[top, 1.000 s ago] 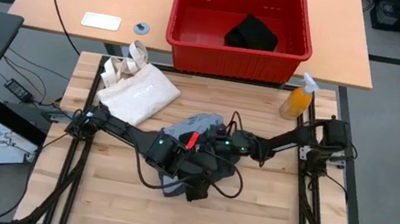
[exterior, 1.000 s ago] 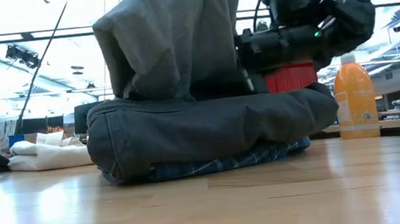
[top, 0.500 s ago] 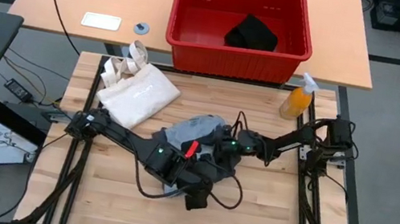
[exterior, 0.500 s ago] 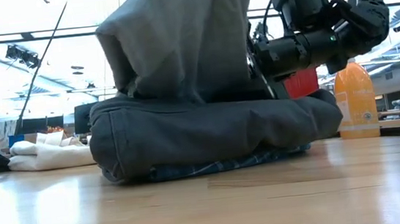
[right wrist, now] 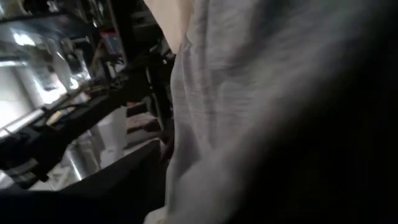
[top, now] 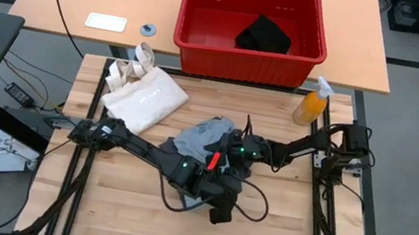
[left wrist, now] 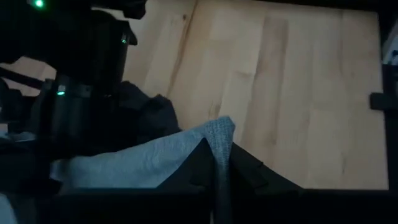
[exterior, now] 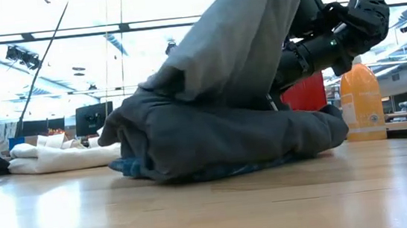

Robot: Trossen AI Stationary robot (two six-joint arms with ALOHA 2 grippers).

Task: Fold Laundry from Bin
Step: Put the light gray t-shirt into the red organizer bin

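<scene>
On a wooden work table [top: 118, 205], two dark robot arms meet over a heap of laundry at the centre of the overhead frame. At upper left of centre a cream-white tote bag [top: 145, 96] lies flat on the boards, its handles pointing toward the upper left. Just right of it, at mid-frame, a light grey garment [top: 199, 138] is draped over a dark charcoal-grey piece [exterior: 228, 138]; in the table-level view a blue-and-white plaid shirt [exterior: 130, 167] peeks out beneath that dark piece at the pile's lower left edge.

The left gripper [top: 218, 207], reaching in from the left side, sits at the pile's lower right; its wrist camera shows its fingers [left wrist: 202, 163] pressed together on a corner of the light grey garment, which rises as a taut sheet toward the top of the table-level frame. The right gripper [top: 224, 156], coming from the right, is up against the same grey fabric; whether its fingers are apart or together cannot be told.

Right of centre stands an orange spray bottle [top: 312, 103]. At top centre, on a separate tan table, the red bin [top: 247, 56] holds a black piece [top: 263, 34].
</scene>
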